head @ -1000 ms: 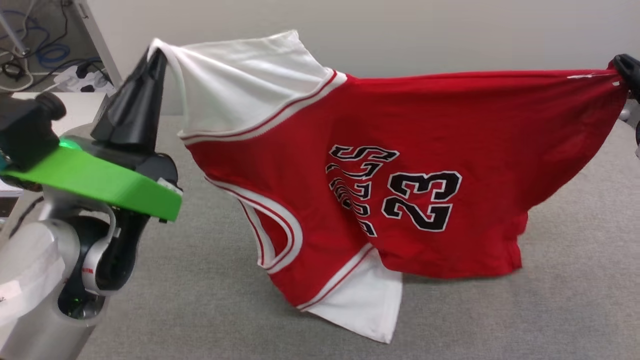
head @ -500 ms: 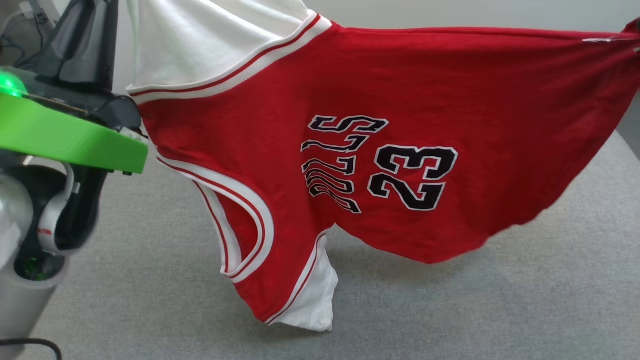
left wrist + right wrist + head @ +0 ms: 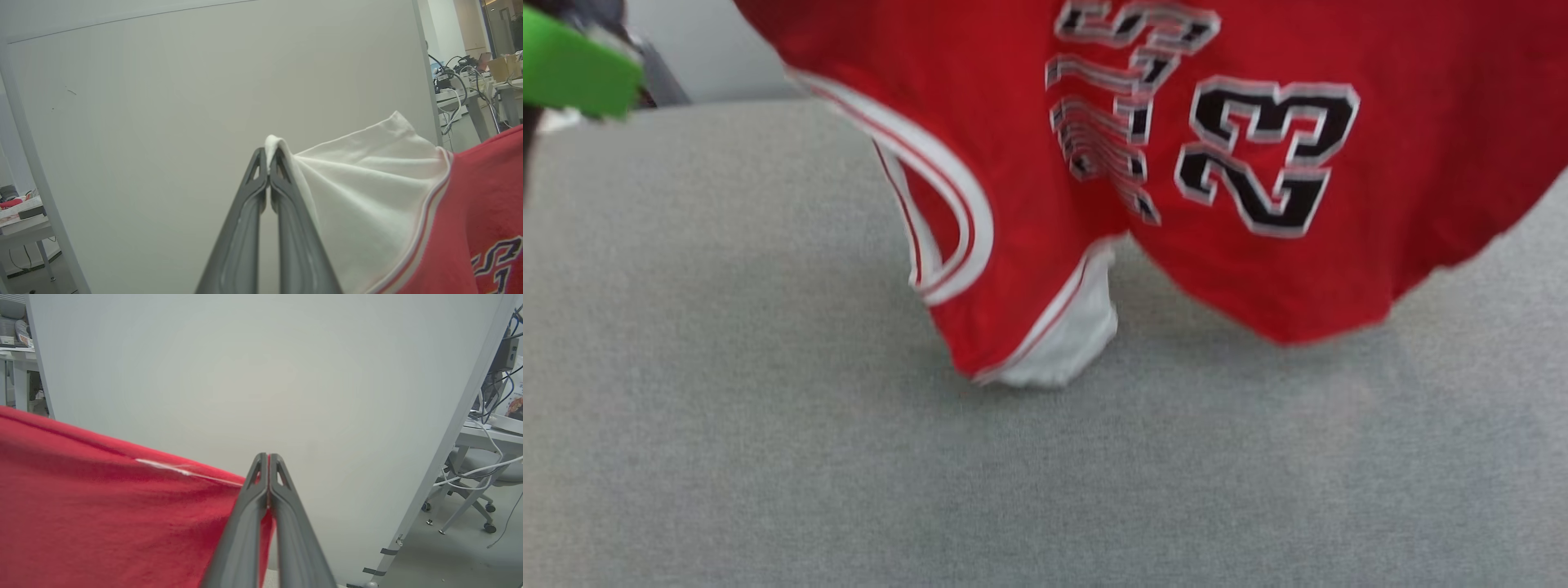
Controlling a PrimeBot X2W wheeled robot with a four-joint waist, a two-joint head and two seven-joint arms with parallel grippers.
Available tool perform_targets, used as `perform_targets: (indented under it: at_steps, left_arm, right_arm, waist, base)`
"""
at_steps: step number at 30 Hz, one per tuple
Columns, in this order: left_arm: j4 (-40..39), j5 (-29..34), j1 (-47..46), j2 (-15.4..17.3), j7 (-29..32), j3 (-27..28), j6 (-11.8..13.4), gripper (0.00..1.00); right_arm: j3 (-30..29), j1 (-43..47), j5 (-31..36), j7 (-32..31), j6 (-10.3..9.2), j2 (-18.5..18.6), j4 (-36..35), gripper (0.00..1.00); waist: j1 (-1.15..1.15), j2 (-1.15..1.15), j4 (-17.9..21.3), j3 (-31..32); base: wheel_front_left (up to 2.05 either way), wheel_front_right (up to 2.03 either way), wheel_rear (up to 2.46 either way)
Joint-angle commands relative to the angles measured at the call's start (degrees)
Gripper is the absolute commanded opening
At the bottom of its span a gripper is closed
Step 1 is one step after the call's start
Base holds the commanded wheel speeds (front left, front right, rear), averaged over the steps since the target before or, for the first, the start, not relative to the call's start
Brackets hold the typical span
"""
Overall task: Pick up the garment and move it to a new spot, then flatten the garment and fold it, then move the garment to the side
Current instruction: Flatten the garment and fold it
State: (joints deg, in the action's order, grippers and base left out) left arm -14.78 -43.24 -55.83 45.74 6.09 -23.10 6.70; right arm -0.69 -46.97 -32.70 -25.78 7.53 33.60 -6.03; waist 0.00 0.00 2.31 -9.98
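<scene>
From my head the garment (image 3: 1258, 269) is blurred, its upper part cut off by the top edge; the lettering (image 3: 1103, 139) beside the 23 is unreadable. Whether the low white sleeve (image 3: 1070, 347) touches the table (image 3: 768, 449), I cannot tell.

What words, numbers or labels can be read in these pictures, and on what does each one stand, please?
"23": black numerals edged in white, on the red front of the garment.
Lettering beside the number: blurred and cut by the picture's top edge, not readable.
Left wrist view: a scrap of the same print at the lower right corner, cut off, not readable.
Nothing else is legible.
</scene>
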Motion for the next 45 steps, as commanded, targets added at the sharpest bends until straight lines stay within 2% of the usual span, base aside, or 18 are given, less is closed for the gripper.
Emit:
perform_targets:
  at_steps: [1, 8, 11, 17, 21, 24, 31, 35, 39, 42, 45]
  left_arm:
    - [1.2, 0.8, -3.3, 0.2, 0.3, 0.3, -0.9, 0.0]
    - [10.0, 4.6, -19.3, -1.4, 2.3, -1.9, -6.7, 0.0]
    - [15.8, 8.2, -27.1, -2.0, 1.6, -3.3, -9.3, 0.0]
    - [28.0, 13.3, -41.3, -4.4, -0.4, -6.0, -12.5, 0.0]
    - [36.1, 14.9, -48.8, -6.1, -0.7, -7.7, -13.3, 0.0]
    - [42.0, 16.7, -54.3, -7.6, -2.5, -8.6, -13.5, 0.0]
    - [53.8, 21.4, -65.4, -11.2, -13.1, -10.2, -13.7, 0.0]
    - [58.7, 21.6, -65.9, -13.3, -18.1, -12.0, -14.0, 0.0]
    - [60.9, 19.3, -62.2, -14.9, -20.5, -12.2, -14.1, 0.0]
    - [59.8, 17.3, -56.6, -16.0, -21.0, -12.2, -14.1, 0.0]
    - [55.3, 15.6, -50.4, -16.5, -21.1, -11.2, -14.2, 0.0]
  right_arm:
    - [-0.2, -2.6, 1.0, 1.0, -0.04, -0.2, 0.9, 0.0]
    - [1.0, -15.8, 5.2, 4.7, -0.04, -2.1, 8.3, 0.0]
    - [1.9, -22.2, 7.4, 7.1, -0.04, -5.0, 14.0, 0.0]
    - [3.8, -34.1, 11.6, 11.6, -0.04, -8.4, 23.8, 0.0]
    - [2.7, -41.5, 12.7, 15.4, -0.04, -12.9, 31.5, 0.0]
    - [2.9, -46.0, 14.2, 18.2, -0.04, -14.7, 36.1, 0.0]
    - [1.0, -53.8, 17.9, 26.2, -0.04, -17.8, 45.5, 0.0]
    - [0.2, -55.2, 19.6, 30.2, -0.04, -18.8, 49.2, 0.0]
    - [0.3, -54.2, 20.1, 33.2, -0.04, -19.5, 52.2, 0.0]
    - [1.0, -52.0, 19.8, 35.3, -0.04, -19.7, 53.8, 0.0]
    - [2.1, -49.3, 19.2, 36.7, -0.04, -19.5, 54.8, 0.0]
  waist:
    - [0.0, 0.0, -0.5, -7.7]
    - [0.0, 0.0, -0.5, -17.2]
    - [0.0, 0.0, 0.2, -20.2]
    - [0.0, 0.0, 1.1, -26.5]
    - [0.0, 0.0, 2.6, -29.4]
    - [0.0, 0.0, 3.2, -31.2]
    - [0.0, 0.0, 3.9, -34.0]
    - [0.0, 0.0, 3.3, -35.2]
    - [0.0, 0.0, 2.2, -35.7]
    - [0.0, 0.0, 1.2, -35.3]
    - [0.0, 0.0, 0.3, -34.5]
  base:
    - [0.0, 0.0, 0.0]
    - [0.0, 0.0, 0.0]
    - [0.0, 0.0, 0.0]
    - [0.0, 0.0, 0.0]
    - [0.0, 0.0, 0.0]
    - [0.0, 0.0, 0.0]
    - [0.0, 0.0, 0.0]
    - [0.0, 0.0, 0.0]
    - [0.0, 0.0, 0.0]
    - [0.0, 0.0, 0.0]
    - [0.0, 0.0, 0.0]
